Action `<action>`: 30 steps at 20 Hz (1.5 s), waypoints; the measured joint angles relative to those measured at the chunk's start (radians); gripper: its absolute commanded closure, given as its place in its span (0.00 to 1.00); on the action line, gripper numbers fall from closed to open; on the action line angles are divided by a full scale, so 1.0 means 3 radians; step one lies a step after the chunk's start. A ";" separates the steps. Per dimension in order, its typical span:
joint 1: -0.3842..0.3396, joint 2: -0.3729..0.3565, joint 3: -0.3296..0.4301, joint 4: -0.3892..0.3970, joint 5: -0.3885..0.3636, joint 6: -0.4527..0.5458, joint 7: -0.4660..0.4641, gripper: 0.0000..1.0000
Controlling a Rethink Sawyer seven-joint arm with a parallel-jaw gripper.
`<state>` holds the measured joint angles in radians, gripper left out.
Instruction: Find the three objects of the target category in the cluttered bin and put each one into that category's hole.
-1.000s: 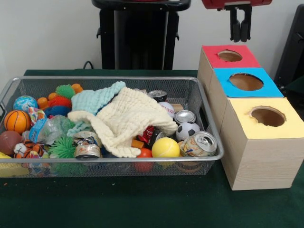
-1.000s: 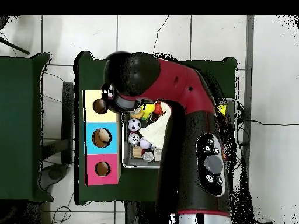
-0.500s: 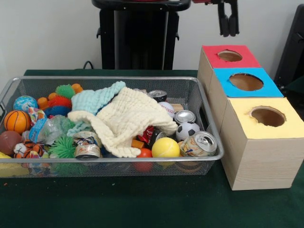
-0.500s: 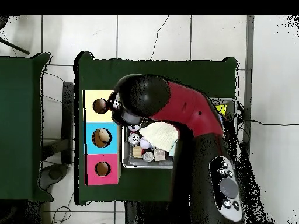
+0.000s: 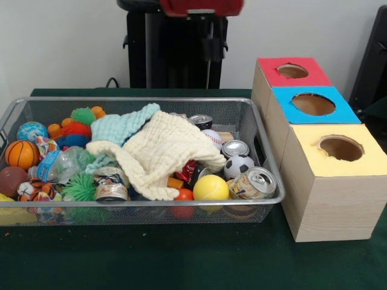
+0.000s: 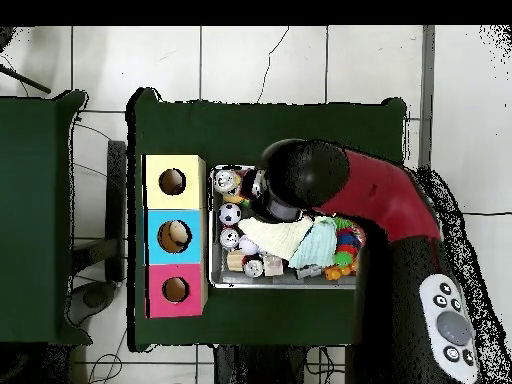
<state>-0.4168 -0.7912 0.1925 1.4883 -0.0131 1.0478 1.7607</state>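
Observation:
A wire bin [image 5: 145, 203] holds a cream cloth [image 5: 163, 151] and a teal cloth [image 5: 121, 125] lying over mixed items. Around the cloths lie cans [image 5: 257, 183] [image 5: 234, 148] [image 5: 201, 121], a yellow ball [image 5: 210, 188], a soccer ball [image 5: 239, 165], a baseball [image 5: 213, 138] and a basketball [image 5: 22, 153]. My gripper [image 5: 211, 45] hangs high over the bin's front half, dark against the black pedestal, with nothing seen in it. In the overhead view the arm's black wrist [image 6: 290, 180] covers it, above the bin [image 6: 212, 250] near the soccer ball [image 6: 230, 214].
Beside the bin stands a row of wooden boxes with a red-topped hole [image 5: 292, 71], a blue-topped hole [image 5: 312, 104] and a yellow-topped hole [image 5: 341, 147]. Spiky rubber balls [image 5: 78, 187] and a plastic bottle [image 5: 60, 164] fill the bin's other end.
The arm has swung away from above the boxes and now hangs over the bin's front half. Nothing in the bin has moved.

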 measured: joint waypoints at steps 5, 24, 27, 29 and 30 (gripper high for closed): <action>-0.0146 0.0001 0.0074 -0.0001 -0.0306 0.0005 -0.0071 1.00; -0.0403 0.0187 0.0453 -0.0085 -0.0866 0.0091 -0.0130 1.00; -0.0451 0.0270 0.0561 -0.0156 -0.0955 0.0110 -0.0133 1.00; -0.0469 0.0300 0.0598 -0.0182 -0.0989 0.0122 -0.0138 1.00; -0.0481 0.0315 0.0619 -0.0193 -0.1008 0.0129 -0.0146 1.00</action>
<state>-0.5610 -0.6967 0.3782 1.4304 -0.3155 1.0864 1.7168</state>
